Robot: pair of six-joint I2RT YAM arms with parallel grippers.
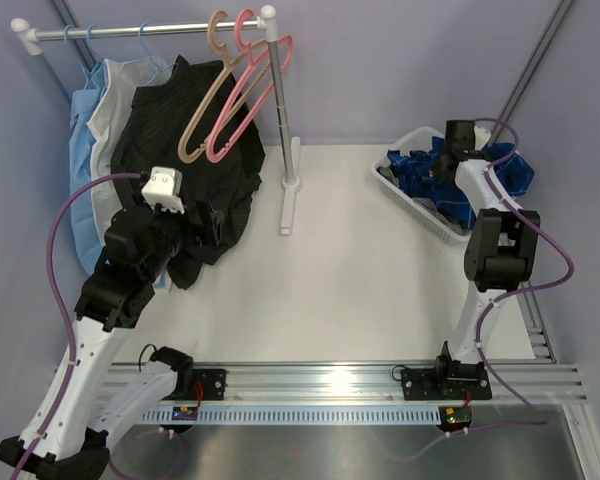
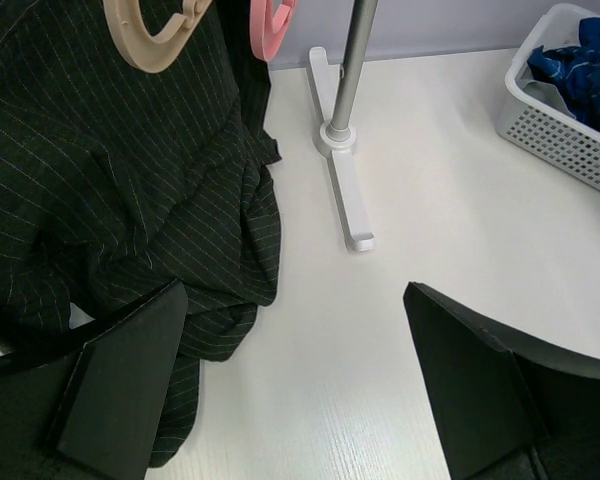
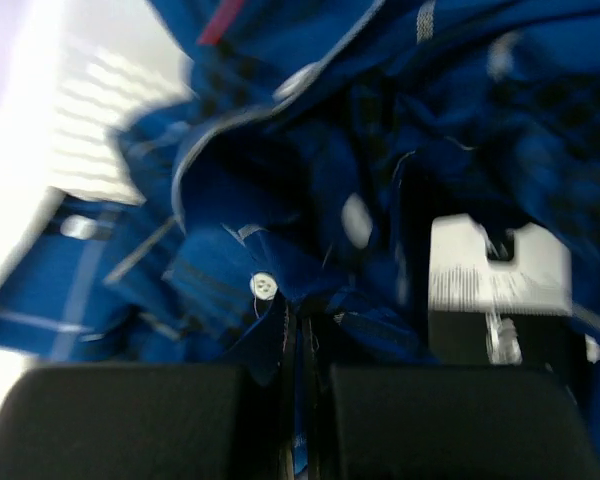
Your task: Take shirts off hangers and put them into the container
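While both hangers, tan (image 2: 150, 45) and pink (image 2: 275, 20), hang bare on the rail (image 1: 140, 30) at the desk's far left, the action sits in the far right corner. The right pincer (image 3: 300, 375) is down in the white basket (image 1: 395, 180), closed with a fold of the blue plaid shirt (image 3: 380, 100) nipped between its fingers. That looks like a hold for carrying the shirt in and setting it down. The plaid shirt lies bunched inside the basket, some of it draped over the rim. A grey patch shows beneath it, though I can't call that a shirt for certain. Over at the left edge, the left pincer (image 2: 292, 300) is spread wide and holds nothing, just beside the black pinstriped shirt (image 2: 110, 180). It appears parked out of the way.
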